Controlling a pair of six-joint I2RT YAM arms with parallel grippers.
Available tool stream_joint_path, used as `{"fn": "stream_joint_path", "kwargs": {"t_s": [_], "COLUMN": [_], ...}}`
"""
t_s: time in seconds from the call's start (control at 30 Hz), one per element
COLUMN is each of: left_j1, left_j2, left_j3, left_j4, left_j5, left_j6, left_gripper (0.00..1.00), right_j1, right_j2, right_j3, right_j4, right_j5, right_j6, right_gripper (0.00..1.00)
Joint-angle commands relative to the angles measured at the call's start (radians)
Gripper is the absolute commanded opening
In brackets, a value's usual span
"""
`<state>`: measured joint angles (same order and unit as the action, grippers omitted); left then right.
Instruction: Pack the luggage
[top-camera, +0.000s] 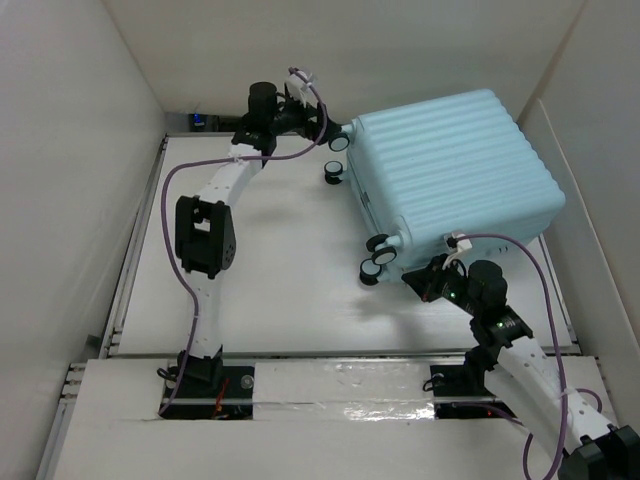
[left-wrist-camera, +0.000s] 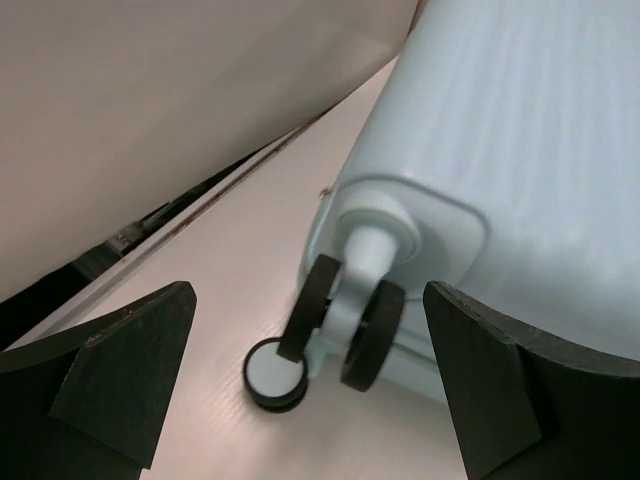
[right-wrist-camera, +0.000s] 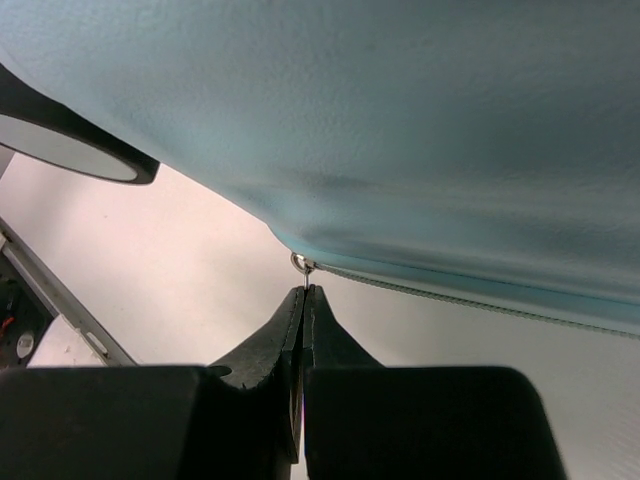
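Note:
The luggage (top-camera: 450, 175) lies shut on its side at the back right of the table, ribbed shell up, its wheels toward the middle. My left gripper (top-camera: 335, 132) is open at its far wheel corner. In the left wrist view the fingers (left-wrist-camera: 120, 370) stand wide on either side of a double spinner wheel (left-wrist-camera: 340, 320) without touching it. My right gripper (top-camera: 420, 278) is at the near corner of the luggage (right-wrist-camera: 400, 120). Its jaws are pressed together on the thin metal zipper pull (right-wrist-camera: 303, 272), at the end of the zip line (right-wrist-camera: 450, 298).
White enclosure walls stand close on the left, back and right. A metal rail (top-camera: 135, 250) runs along the table's left edge. Two near wheels (top-camera: 378, 262) stick out by the right gripper. Another wheel (left-wrist-camera: 275, 373) rests on the table below the left gripper.

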<state>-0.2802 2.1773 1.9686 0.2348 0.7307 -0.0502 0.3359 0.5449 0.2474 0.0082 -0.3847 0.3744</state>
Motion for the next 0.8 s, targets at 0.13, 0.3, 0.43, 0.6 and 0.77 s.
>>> {"fn": "stream_joint_path", "kwargs": {"t_s": [0.13, 0.3, 0.43, 0.6, 0.77], "left_j1": [-0.048, -0.071, -0.071, -0.091, -0.109], "left_j2": [0.116, 0.137, 0.147, 0.104, 0.068], "left_j3": [0.179, 0.202, 0.222, 0.181, 0.161], "left_j4": [-0.333, -0.302, -0.208, -0.193, -0.195], "left_j5": [-0.051, -0.037, -0.033, -0.082, -0.198], "left_j6": [0.326, 0.331, 0.280, 0.315, 0.407], "left_gripper": [0.99, 0.99, 0.99, 0.99, 0.99], "right_j1": [0.017, 0.017, 0.026, 0.026, 0.026], "right_j2": [0.012, 0.032, 0.030, 0.032, 0.052], "right_j3": [0.023, 0.024, 0.024, 0.026, 0.029], "right_j4": [0.021, 0.026, 0.026, 0.026, 0.032], "right_j5": [-0.013, -0.016, -0.016, -0.008, -0.019], "right_j6": [-0.011, -0.015, -0.017, -0.017, -0.020], "right_gripper": [0.00, 0.00, 0.00, 0.00, 0.00]}}
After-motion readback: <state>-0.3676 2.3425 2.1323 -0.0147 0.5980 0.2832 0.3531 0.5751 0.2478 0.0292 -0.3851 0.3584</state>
